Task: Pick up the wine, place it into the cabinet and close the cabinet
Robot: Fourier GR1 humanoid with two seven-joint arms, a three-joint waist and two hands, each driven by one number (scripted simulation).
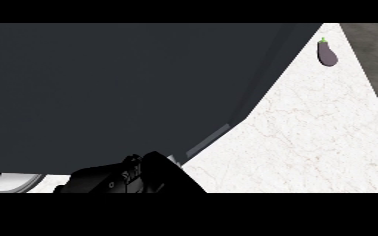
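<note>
A big dark cabinet door (125, 90) fills the left and middle of the head view, and a slim grey handle (210, 140) shows along its lower right edge. My left hand (129, 177) is a black shape at the lower edge, right up against the bottom of the door. The door hides whatever lies behind it. I see no wine bottle. My right hand does not show.
White marble counter (295, 140) spreads out to the right of the door. A purple eggplant (326, 53) lies at the counter's far right end. A pale grey curved object (18, 182) peeks out at the lower left, under the door.
</note>
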